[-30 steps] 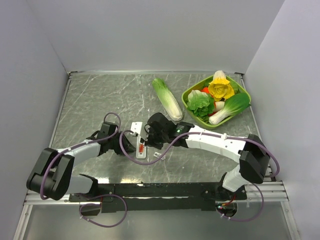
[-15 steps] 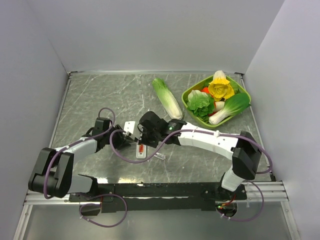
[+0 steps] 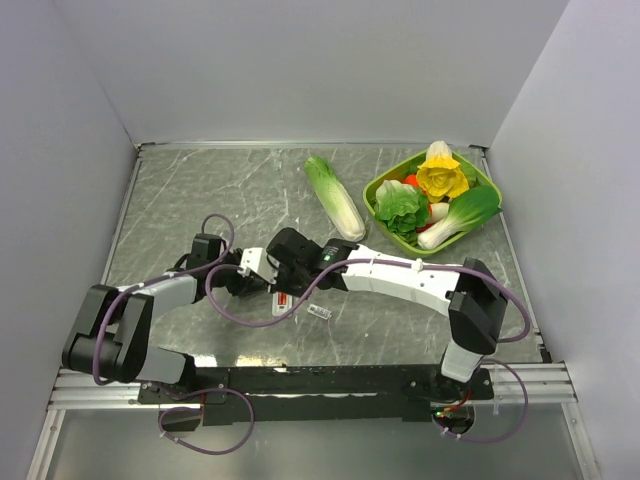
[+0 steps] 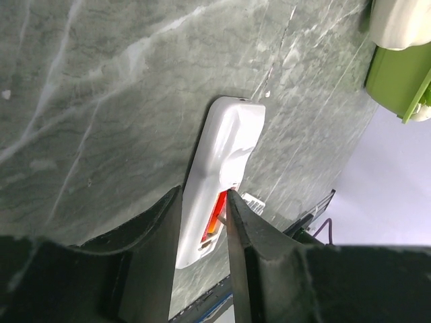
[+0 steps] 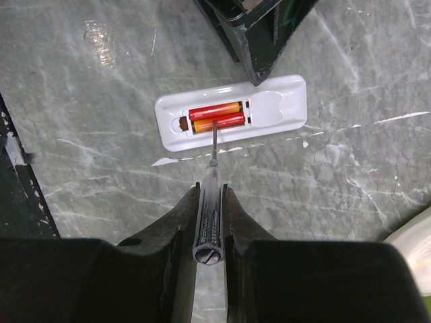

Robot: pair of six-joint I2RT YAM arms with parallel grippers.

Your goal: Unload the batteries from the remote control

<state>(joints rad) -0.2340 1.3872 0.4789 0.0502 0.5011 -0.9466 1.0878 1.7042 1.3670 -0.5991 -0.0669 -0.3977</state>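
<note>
The white remote control (image 5: 283,104) lies flat on the table, back up, with its compartment uncovered. Two red-orange batteries (image 5: 217,116) sit side by side in it. My right gripper (image 5: 212,192) is shut on a thin screwdriver (image 5: 213,175), and the tip rests on the nearer battery. In the top view this gripper (image 3: 285,268) hovers just behind the remote control (image 3: 283,303). My left gripper (image 4: 203,192) stands at the remote's left side with its jaws apart. One of its fingertips (image 4: 230,196) touches the remote's long edge by the compartment.
A tiny pale striped piece (image 3: 318,312) lies right of the remote. A long pale-green cabbage (image 3: 335,198) and a green bowl (image 3: 487,180) of vegetables stand at the back right.
The right gripper has tilted a little with the screwdriver, over the remote. The left gripper has moved back along the remote's left side.
</note>
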